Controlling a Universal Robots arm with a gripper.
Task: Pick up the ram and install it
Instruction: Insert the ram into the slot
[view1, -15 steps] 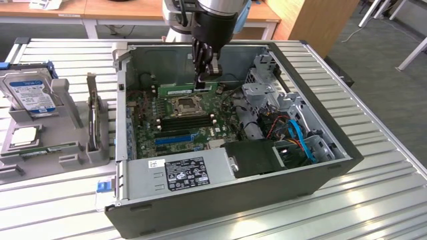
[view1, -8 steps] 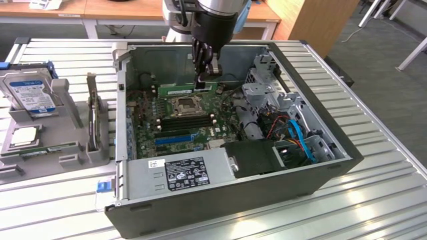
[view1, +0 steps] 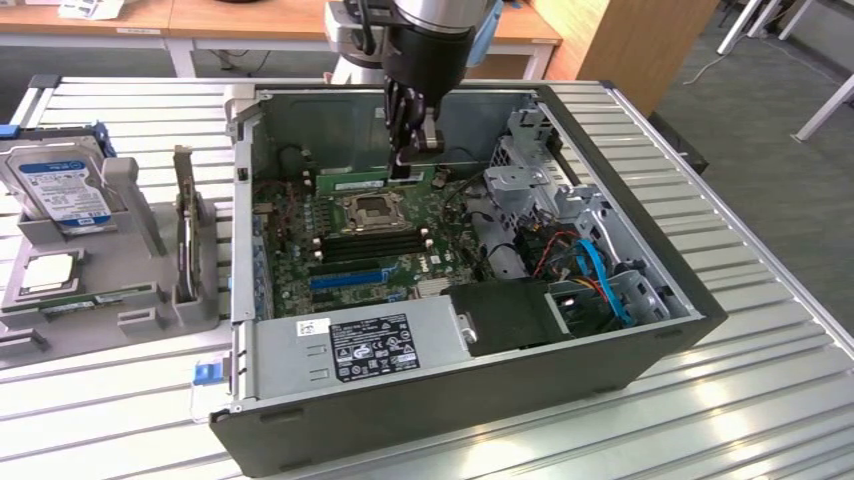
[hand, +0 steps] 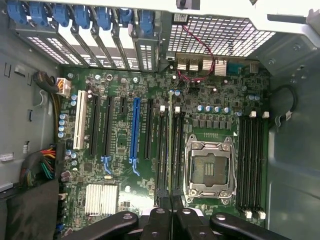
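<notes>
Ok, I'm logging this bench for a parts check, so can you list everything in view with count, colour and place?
ram: one, green, gripped by the hand, beside the socket
case: one, dark grey, open, on the table
board: one, green, inside the case
socket: one, silver, mid-board
blue slot: one, blue, on the board between socket and supply
supply: one, grey, labelled, inside the case at its near wall
drive: one, silver with a blue-white label, standing in the holder
holder: one, grey, on the table at the exterior view's left of the case
table: one, silver, slatted, under everything
hand: one, black, inside the case, shut on the ram
</notes>
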